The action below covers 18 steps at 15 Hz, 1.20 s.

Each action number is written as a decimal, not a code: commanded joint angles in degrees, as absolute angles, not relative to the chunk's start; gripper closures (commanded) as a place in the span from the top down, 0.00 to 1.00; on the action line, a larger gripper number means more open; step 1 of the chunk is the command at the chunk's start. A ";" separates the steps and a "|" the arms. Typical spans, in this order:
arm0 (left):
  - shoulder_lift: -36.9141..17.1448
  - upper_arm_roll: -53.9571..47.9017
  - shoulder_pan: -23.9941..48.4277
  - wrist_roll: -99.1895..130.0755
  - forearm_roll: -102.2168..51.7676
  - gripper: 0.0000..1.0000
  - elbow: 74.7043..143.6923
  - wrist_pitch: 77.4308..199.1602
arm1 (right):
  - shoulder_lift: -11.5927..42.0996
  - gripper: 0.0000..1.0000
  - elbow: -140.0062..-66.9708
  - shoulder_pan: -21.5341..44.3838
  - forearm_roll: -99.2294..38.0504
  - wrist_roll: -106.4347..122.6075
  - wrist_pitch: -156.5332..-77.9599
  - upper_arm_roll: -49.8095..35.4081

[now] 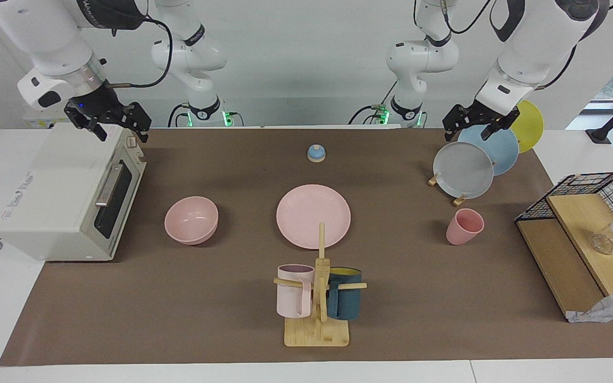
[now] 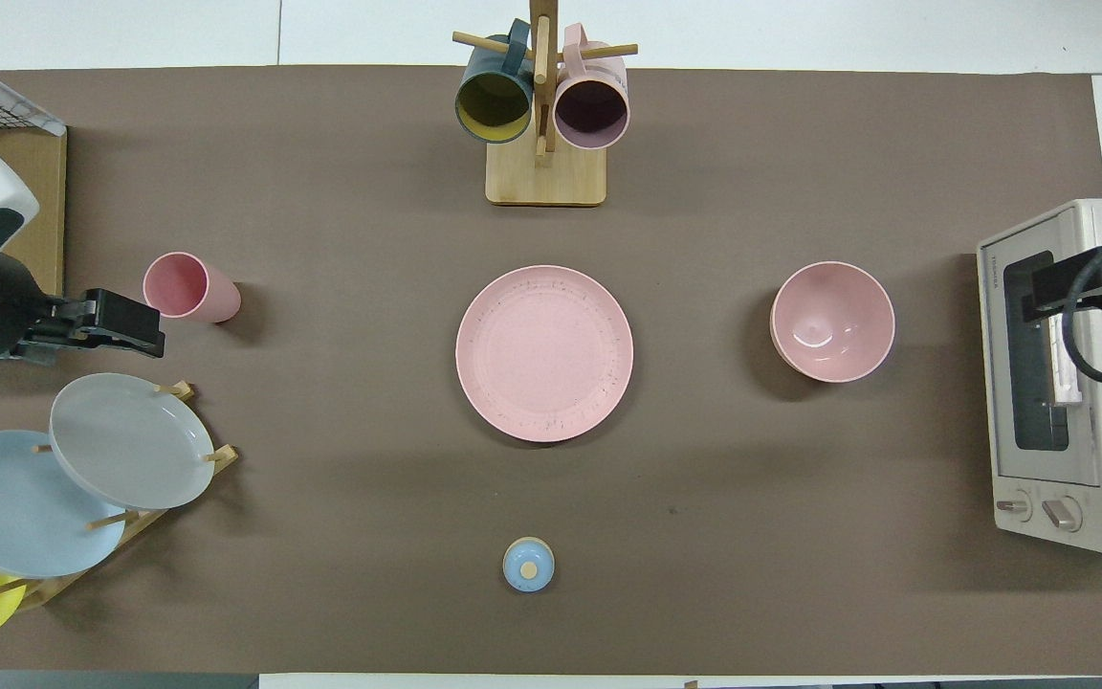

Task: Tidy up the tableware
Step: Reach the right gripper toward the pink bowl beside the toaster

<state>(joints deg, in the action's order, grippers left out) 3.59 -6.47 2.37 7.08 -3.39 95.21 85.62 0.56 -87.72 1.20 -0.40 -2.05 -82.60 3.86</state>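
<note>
The pink plate lies flat at the middle of the brown mat. The pink bowl sits upright beside it toward the right arm's end. The pink handleless cup stands toward the left arm's end, a little farther from the robots than the plate rack. My left gripper is open and empty, raised over the plate rack. My right gripper is open and empty, raised over the toaster oven.
A white toaster oven stands at the right arm's end. A rack with grey, blue and yellow plates stands at the left arm's end. A mug stand, a small blue bell and a wire-and-wood shelf also stand here.
</note>
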 commanded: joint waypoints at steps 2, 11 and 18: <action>4.75 -6.42 2.02 6.77 -3.78 1.00 96.24 85.78 | 0.53 1.00 -87.36 1.14 -1.23 -0.61 -83.23 3.52; 4.75 -6.42 2.02 6.77 -3.78 1.00 96.24 85.78 | 8.68 1.00 -90.26 13.53 -1.06 -9.75 -96.92 2.64; 4.75 -6.42 2.02 6.77 -3.78 1.00 96.24 85.78 | 11.69 1.00 -105.37 13.62 -0.70 -9.66 -114.78 2.64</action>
